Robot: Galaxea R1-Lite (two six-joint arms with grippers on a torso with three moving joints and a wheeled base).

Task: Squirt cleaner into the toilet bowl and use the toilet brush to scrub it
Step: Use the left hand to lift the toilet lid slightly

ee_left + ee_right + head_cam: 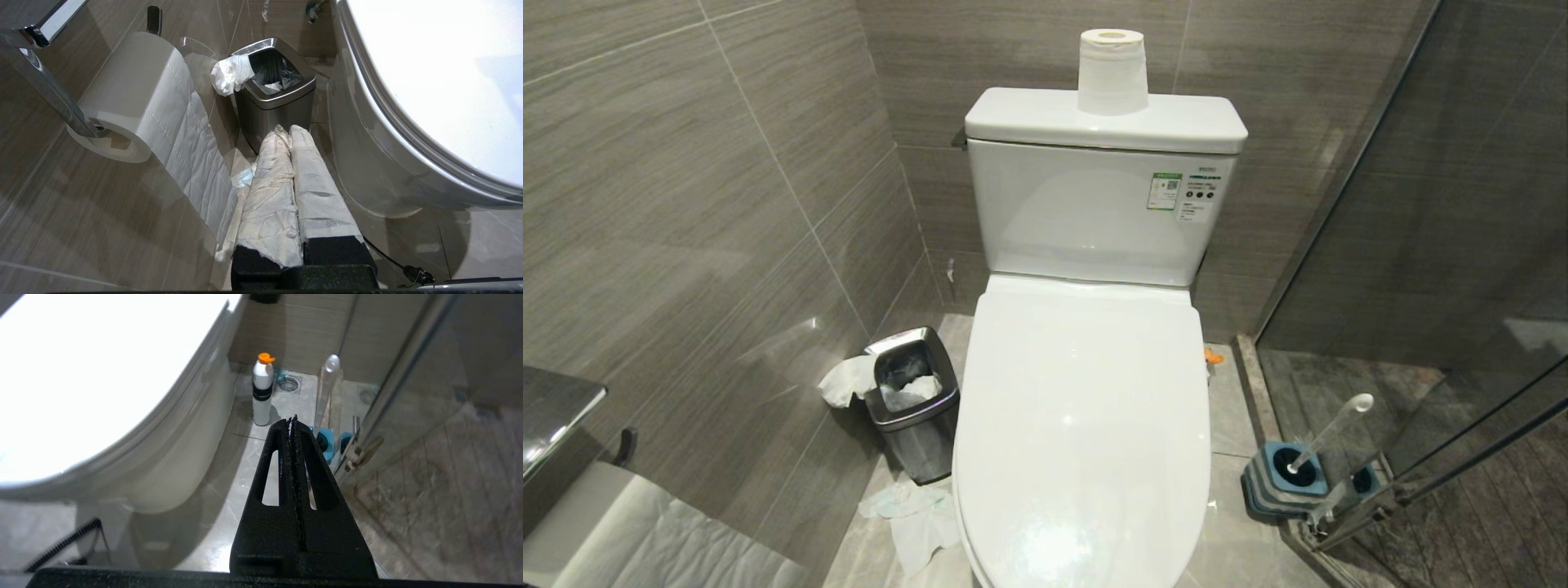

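The white toilet bowl (1086,425) stands in the middle with its lid down, so the basin is hidden. Right of it, by the glass door, the toilet brush (1327,433) stands tilted in its blue-topped holder (1278,478), bristles hidden. A white bottle of cleaner (261,396) with an orange cap stands on the floor beside the toilet's base. My left gripper (288,130), its fingers wrapped in white paper, is shut and empty, low at the toilet's left side (367,155). On the toilet's right side my right gripper (293,418) is shut and empty, pointing toward the brush handle (325,392).
A steel waste bin (913,408) with tissue hanging out stands left of the toilet, crumpled tissue (915,514) on the floor before it. A paper roll (1112,72) sits on the tank. A wall-mounted roll (135,94) hangs at left. The glass shower door (1462,327) bounds the right.
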